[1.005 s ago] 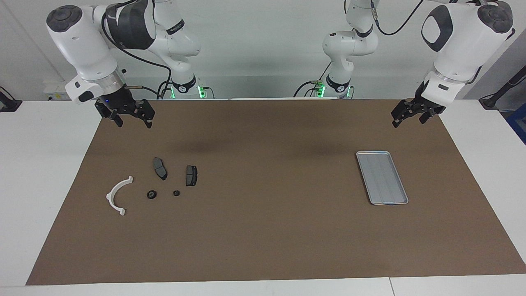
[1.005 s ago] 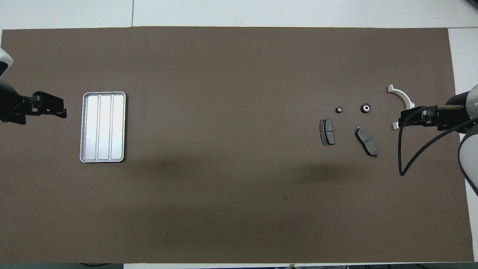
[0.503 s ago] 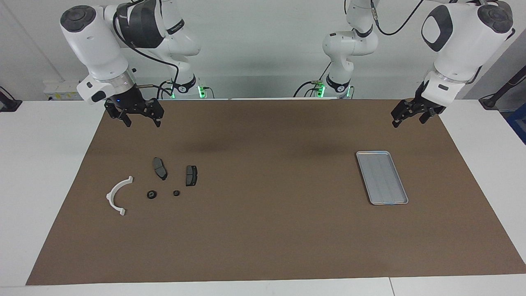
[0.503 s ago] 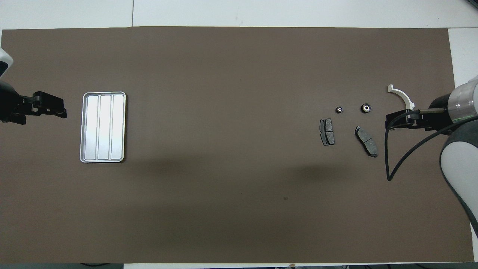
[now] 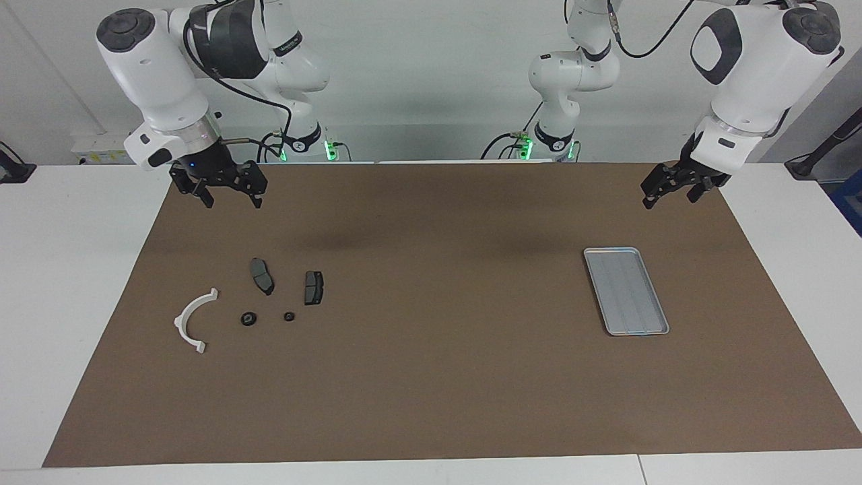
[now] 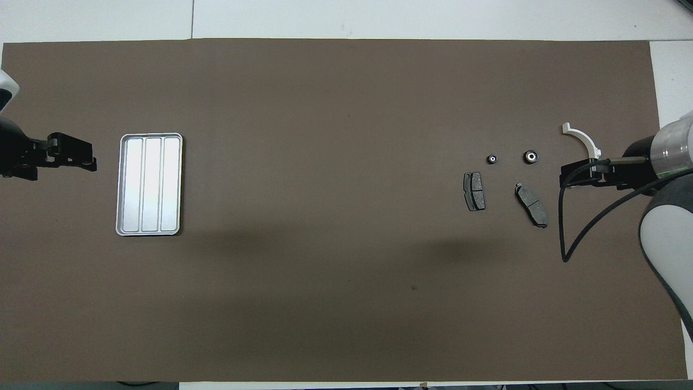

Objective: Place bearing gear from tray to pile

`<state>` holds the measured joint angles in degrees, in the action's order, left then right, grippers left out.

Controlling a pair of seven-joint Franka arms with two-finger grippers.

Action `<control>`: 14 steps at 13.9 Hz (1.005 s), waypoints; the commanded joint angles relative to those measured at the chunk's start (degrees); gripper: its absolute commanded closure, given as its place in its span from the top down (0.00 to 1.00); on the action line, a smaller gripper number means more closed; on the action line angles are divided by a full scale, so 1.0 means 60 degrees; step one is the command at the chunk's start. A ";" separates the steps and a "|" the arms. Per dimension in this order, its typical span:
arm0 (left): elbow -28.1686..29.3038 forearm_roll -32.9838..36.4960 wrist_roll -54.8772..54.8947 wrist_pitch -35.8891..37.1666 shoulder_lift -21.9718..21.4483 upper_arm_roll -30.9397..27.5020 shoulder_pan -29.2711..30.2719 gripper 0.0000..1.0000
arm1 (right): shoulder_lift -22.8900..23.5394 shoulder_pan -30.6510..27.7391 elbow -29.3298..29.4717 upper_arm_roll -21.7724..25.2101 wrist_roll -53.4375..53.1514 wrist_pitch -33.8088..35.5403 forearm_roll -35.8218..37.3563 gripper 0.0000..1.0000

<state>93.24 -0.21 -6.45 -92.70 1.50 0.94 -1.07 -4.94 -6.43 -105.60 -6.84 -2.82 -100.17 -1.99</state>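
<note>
The silver ribbed tray (image 5: 626,291) lies empty toward the left arm's end of the mat and also shows in the overhead view (image 6: 149,184). The pile lies toward the right arm's end: two dark brake-pad plates (image 5: 261,275) (image 5: 313,287) and a white curved bracket (image 5: 192,320). Two small black bearing gears (image 5: 248,318) (image 5: 289,316) lie on the mat beside the plates, in the overhead view the smaller (image 6: 492,158) and the larger (image 6: 531,157). My right gripper (image 5: 232,197) is open and empty, raised over the mat by the pile. My left gripper (image 5: 668,194) is open and empty, raised over the mat's edge beside the tray.
The brown mat (image 5: 431,377) covers most of the white table. A black cable (image 6: 574,227) hangs from the right arm's wrist above the mat near the pile.
My right gripper has moved a little toward the table's middle over the last second, then nearly stopped. The left arm and all objects have not moved.
</note>
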 commanded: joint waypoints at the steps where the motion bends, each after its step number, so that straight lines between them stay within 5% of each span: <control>1: 0.0061 0.0021 0.0006 0.0069 -0.0177 0.0033 0.0046 1.00 | -0.0260 0.1082 -0.0314 0.1047 0.0133 -0.0267 -0.0239 1.00; 14: 0.0061 0.0021 0.0021 0.0069 -0.0177 0.0047 0.0046 1.00 | -0.0275 0.0779 -0.0505 0.1140 0.0264 -0.0282 -0.0005 1.00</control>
<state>93.24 -0.21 -6.45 -92.70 1.50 0.95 -1.07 -4.95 -1.00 -106.17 -0.18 -2.82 -100.25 -1.95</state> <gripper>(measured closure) 0.000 0.000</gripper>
